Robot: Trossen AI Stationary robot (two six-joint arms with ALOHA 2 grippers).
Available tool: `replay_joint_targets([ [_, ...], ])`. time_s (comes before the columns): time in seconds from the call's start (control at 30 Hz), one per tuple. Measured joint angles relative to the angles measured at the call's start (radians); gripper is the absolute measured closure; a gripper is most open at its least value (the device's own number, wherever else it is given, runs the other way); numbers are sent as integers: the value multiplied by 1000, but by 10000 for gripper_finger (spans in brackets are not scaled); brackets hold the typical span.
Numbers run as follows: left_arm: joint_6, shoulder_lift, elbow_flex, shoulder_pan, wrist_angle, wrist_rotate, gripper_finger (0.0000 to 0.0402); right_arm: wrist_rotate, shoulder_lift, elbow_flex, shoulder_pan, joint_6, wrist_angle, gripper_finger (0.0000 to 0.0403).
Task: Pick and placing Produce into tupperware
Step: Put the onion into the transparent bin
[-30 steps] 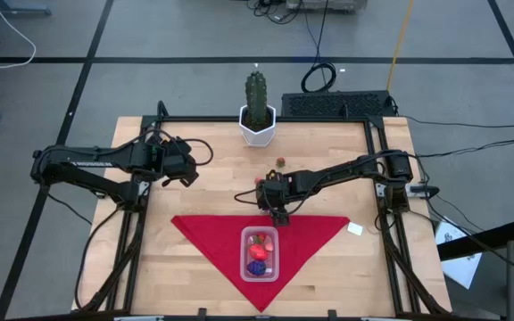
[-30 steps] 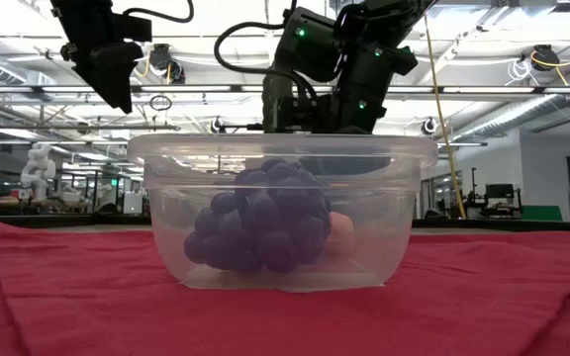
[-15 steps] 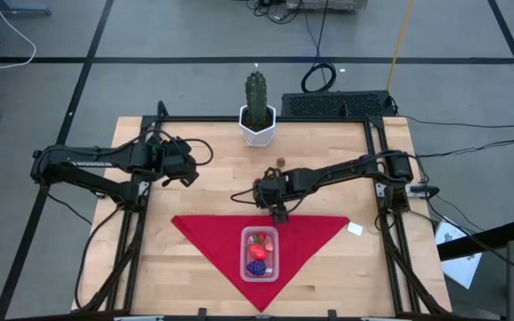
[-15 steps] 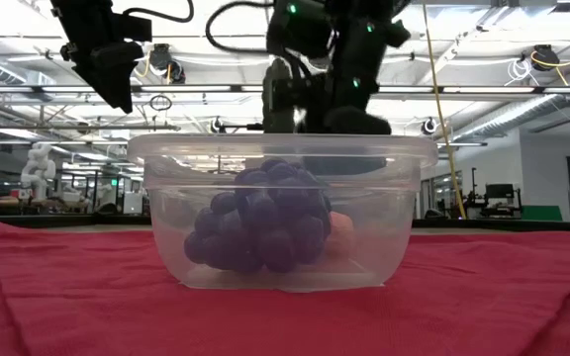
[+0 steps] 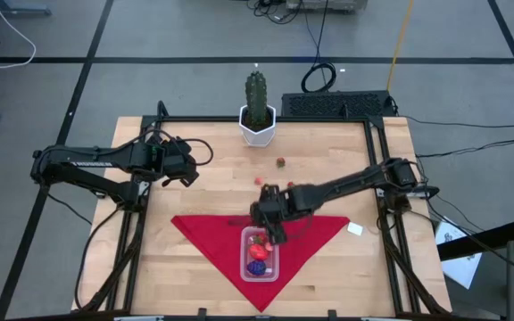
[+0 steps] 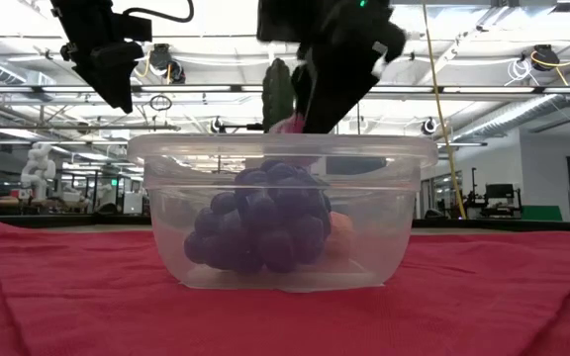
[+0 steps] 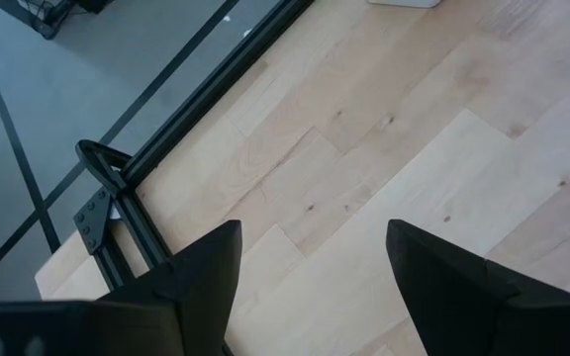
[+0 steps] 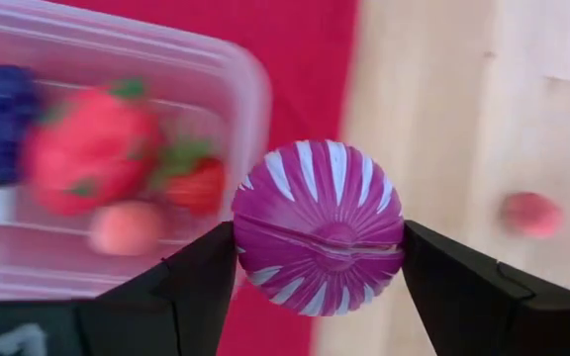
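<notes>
My right gripper [image 5: 271,228] hangs over the far end of the clear tupperware [image 5: 260,256], shut on a purple-white striped produce piece [image 8: 317,225]. The low view shows that gripper [image 6: 300,111] just above the tupperware's rim [image 6: 280,148]. The tupperware stands on a red triangular cloth [image 5: 205,234] and holds dark purple grapes [image 6: 265,220], red strawberries [image 8: 87,163] and a small pink piece [image 8: 125,227]. Three more small pieces [image 5: 280,162] [image 5: 259,180] lie on the bare wood. My left gripper [image 5: 191,170] waits open over the table's left part. My right gripper pinches the striped piece between its two fingers [image 8: 198,287], one on each of two opposite sides [image 8: 250,232]. The fingers point down from above. The piece is lifted clear, over the far rim of the tupperware [image 8: 250,94].
A green cactus in a white pot [image 5: 256,109] stands at the far edge, with a dark keyboard [image 5: 337,105] to its right. A small white tag [image 5: 355,229] lies by the cloth's right corner. Bare wood [image 7: 394,148] spreads under the left gripper.
My right gripper has moved toward the table's near edge with the striped piece, from the wood beyond the cloth's far edge to above the far end of the tupperware. The left arm has kept still.
</notes>
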Motion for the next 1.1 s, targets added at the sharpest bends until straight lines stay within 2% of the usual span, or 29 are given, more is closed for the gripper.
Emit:
replay_joint_targets([
  [0.23,0,0,0,0,1,0,144,-3,0,1,134,127,61,144],
  [0.43,-2,0,0,0,1,0,144,-3,0,2,196,207,167,143],
  [0.67,-2,0,0,0,1,1,144,-58,25,2,210,320,169,143],
  [1.1,-4,0,0,0,2,7,144,-82,59,2,199,285,142,143],
])
